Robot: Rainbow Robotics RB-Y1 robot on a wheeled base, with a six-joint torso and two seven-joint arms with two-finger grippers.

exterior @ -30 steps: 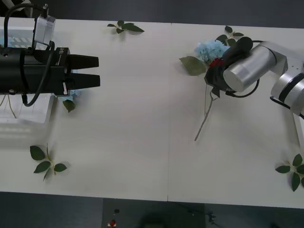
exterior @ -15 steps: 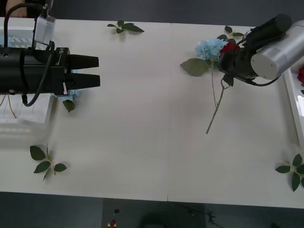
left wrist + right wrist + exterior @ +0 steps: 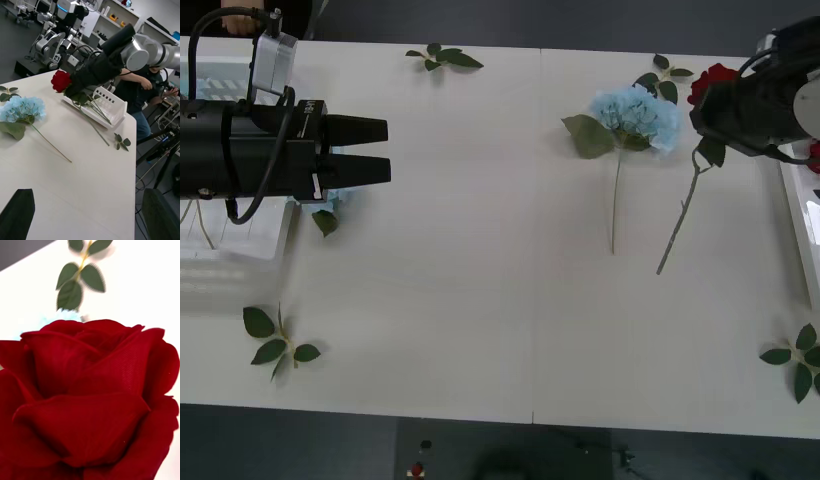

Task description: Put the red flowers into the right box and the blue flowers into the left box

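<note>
One rose (image 3: 712, 78) pinched in the right hand (image 3: 715, 105), lifted off the bench (image 3: 480, 300).
Blue flower (image 3: 637, 112) lies just beside it; left hand (image 3: 380, 150) spread.

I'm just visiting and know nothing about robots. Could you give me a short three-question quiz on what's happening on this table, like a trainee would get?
1. True or false: the right gripper holds a red rose off the table.
2. Which flower lies on the table beside it?
A. the blue flower
B. a yellow tulip
3. The left gripper hovers near the left box; are its fingers open or shut?

Key: 1 true; 2 A; 3 open.
</note>
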